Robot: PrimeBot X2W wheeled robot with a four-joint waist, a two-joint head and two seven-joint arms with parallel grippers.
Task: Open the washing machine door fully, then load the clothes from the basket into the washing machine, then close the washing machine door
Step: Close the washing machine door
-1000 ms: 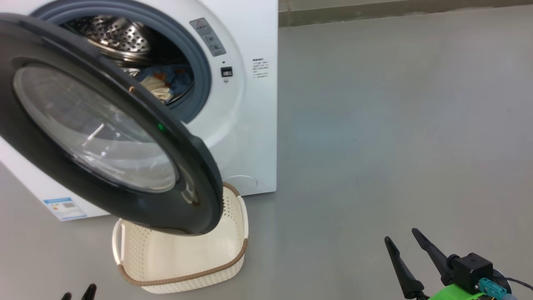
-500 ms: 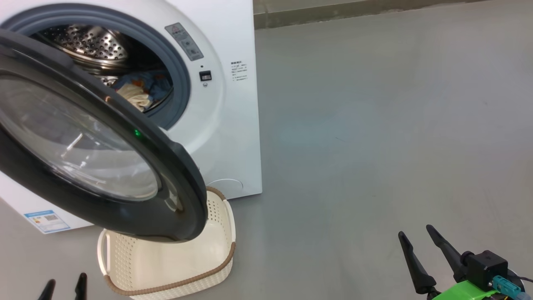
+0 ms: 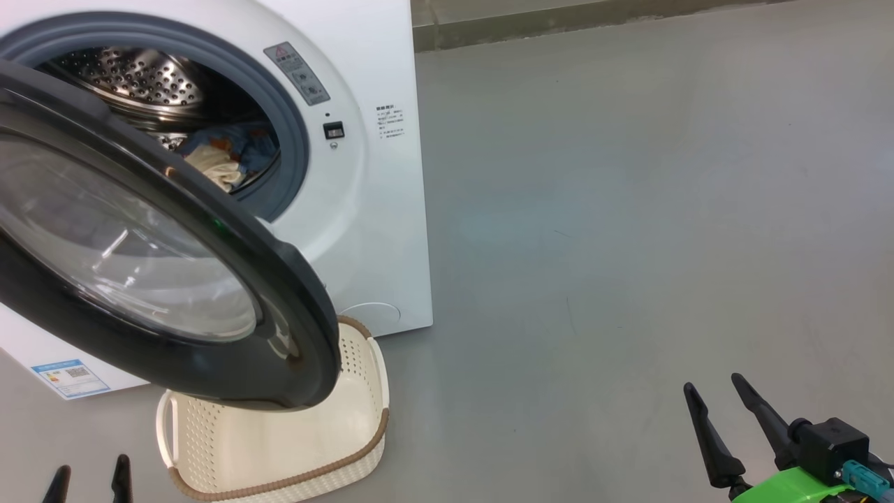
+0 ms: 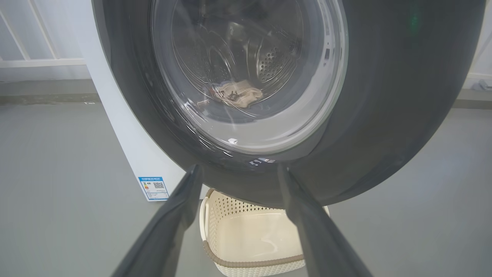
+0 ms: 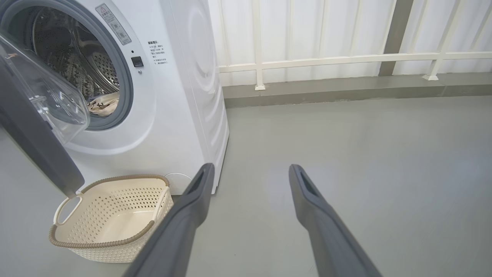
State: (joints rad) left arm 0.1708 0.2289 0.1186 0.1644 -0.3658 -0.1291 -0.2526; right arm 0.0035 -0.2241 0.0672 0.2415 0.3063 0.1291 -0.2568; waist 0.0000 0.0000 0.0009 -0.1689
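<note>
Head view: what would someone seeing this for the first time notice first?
The big glossy black washing machine door with its bulging glass window stands swung open across the left foreground. Behind it, blue patterned and cream clothes lie in the steel drum of the white washing machine. An empty cream basket sits on the grey floor under the door's lower edge.

L: my left gripper point(image 3: 89, 480) low at lower left, fingers spread, pointing up, empty | R: my right gripper point(image 3: 712, 384) lower right, fingers spread, leaning up-left, empty
</note>
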